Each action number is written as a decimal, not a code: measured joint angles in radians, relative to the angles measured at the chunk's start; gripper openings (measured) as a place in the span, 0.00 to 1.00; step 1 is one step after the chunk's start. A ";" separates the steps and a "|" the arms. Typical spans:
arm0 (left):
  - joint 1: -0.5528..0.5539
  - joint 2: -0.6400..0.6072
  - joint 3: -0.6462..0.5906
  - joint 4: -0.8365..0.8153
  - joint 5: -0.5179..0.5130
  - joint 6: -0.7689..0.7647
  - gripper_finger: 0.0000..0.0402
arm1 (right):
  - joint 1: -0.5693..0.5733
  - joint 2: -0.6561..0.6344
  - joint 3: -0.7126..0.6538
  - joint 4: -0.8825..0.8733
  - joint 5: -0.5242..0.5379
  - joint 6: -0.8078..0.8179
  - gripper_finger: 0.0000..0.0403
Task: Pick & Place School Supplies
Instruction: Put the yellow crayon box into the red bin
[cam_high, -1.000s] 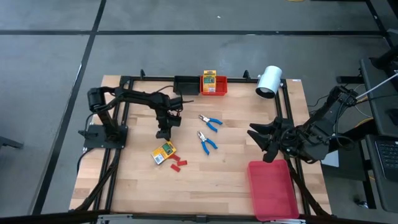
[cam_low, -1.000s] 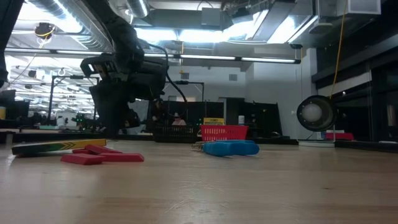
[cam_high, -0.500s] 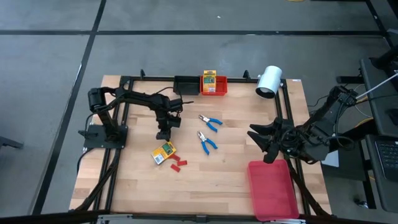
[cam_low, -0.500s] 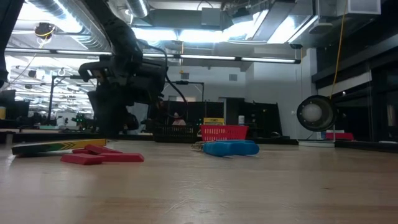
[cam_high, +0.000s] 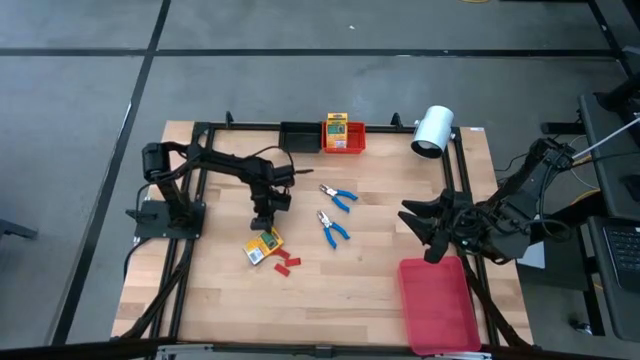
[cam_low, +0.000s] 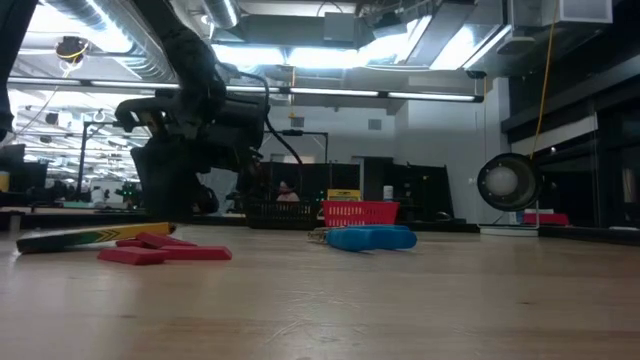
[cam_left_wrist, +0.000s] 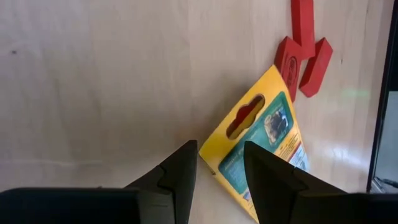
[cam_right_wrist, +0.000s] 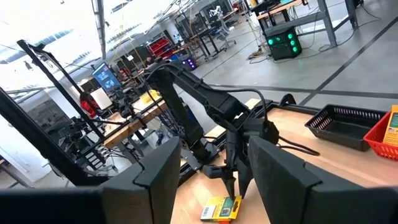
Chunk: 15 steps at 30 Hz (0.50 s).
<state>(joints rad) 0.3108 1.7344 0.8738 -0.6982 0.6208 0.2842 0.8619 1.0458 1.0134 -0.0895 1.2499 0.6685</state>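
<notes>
1. The left gripper (cam_high: 265, 218) points down at a slant just above the yellow-and-green box (cam_high: 264, 244) lying flat on the wooden table (cam_high: 370, 290). Its two fingers (cam_left_wrist: 180, 174) stand slightly apart with nothing between them, and the box's yellow corner shows in the gap in the left wrist view.
2. That box (cam_left_wrist: 261, 149) has a hang-hole tab at one end; three small red pieces (cam_left_wrist: 303, 53) lie touching one another just past that end, on the side nearer the table's front edge (cam_high: 287, 263).
3. Two blue-handled pliers (cam_high: 338, 197) and (cam_high: 332, 228) lie near each other toward the table's middle, apart from the box.
4. At the back edge, a second yellow-and-green box (cam_high: 336, 127) stands in the red bin (cam_high: 352, 145), with the black bin (cam_high: 298, 134) beside it.
5. The right gripper (cam_high: 412, 228) waits at the table's right side, fingers about half open and empty, just behind the flat red tray (cam_high: 440, 305).
</notes>
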 joint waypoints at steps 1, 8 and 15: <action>-0.005 0.000 0.000 0.003 0.000 -0.005 0.32 | 0.000 0.000 0.000 0.000 0.000 0.000 0.48; -0.017 0.000 0.000 0.030 0.000 -0.041 0.27 | 0.000 0.000 0.000 0.000 -0.001 0.000 0.48; -0.017 0.000 0.000 0.010 0.023 -0.056 0.04 | 0.003 0.000 0.000 0.000 -0.005 0.000 0.48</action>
<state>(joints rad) 0.2943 1.7344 0.8738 -0.6886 0.6438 0.2286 0.8650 1.0458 1.0134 -0.0896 1.2451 0.6685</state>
